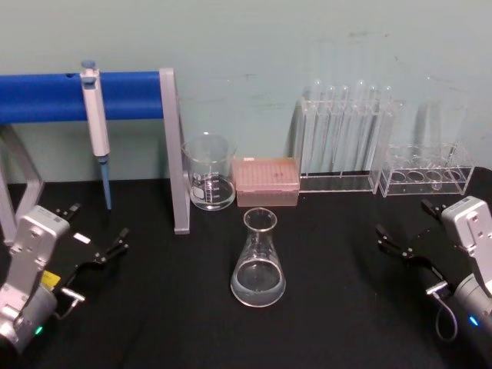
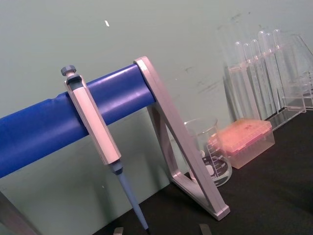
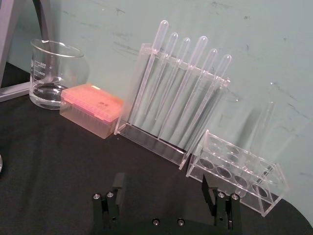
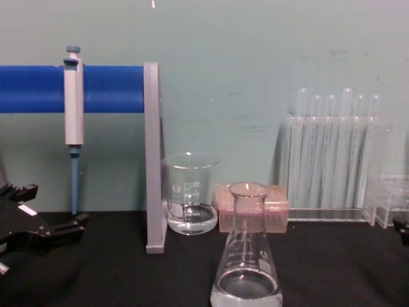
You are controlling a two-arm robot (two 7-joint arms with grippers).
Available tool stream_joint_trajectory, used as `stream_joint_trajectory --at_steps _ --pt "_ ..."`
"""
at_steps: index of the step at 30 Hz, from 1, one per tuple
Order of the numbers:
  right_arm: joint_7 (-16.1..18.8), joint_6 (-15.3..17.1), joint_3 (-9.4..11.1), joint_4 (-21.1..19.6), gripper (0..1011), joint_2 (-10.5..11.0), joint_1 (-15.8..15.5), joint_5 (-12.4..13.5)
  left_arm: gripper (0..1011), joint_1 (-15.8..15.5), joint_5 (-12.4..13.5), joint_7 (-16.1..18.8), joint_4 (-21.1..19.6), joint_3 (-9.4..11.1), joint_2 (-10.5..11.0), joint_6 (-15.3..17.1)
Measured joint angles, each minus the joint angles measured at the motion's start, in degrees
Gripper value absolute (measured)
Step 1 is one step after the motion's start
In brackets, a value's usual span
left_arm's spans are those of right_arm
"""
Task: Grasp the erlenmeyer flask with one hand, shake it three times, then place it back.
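Erlenmeyer flask upright, white marks illegible

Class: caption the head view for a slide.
Erlenmeyer flask upright on the black table, untouched between open left tool and open right tool; beaker behind.
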Motion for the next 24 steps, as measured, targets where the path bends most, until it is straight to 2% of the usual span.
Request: stream_joint_trajectory --at_steps 8,15,19,24 --pt "2.92 -1.68 1.31 -1.41 1000 0.77 -1.28 0.17 1001 0.00 0.00 0.00 0.00 0.00 0.00 0.00" --pt "7.71 -4.70 2.58 -4.14 1000 3.03 -3.76 1.67 1001 0.00 0.00 0.00 0.00 0.00 0.00 0.00" --pt "10.91 -5.86 3.35 -6.29 1000 4.17 -5.78 3.45 1001 0.00 0.00 0.00 0.00 0.00 0.00 0.00" --pt "14.19 -6.50 3.76 -7.67 1000 4.42 -7.08 5.60 1001 0.00 0.00 0.00 0.00 0.00 0.00 0.00"
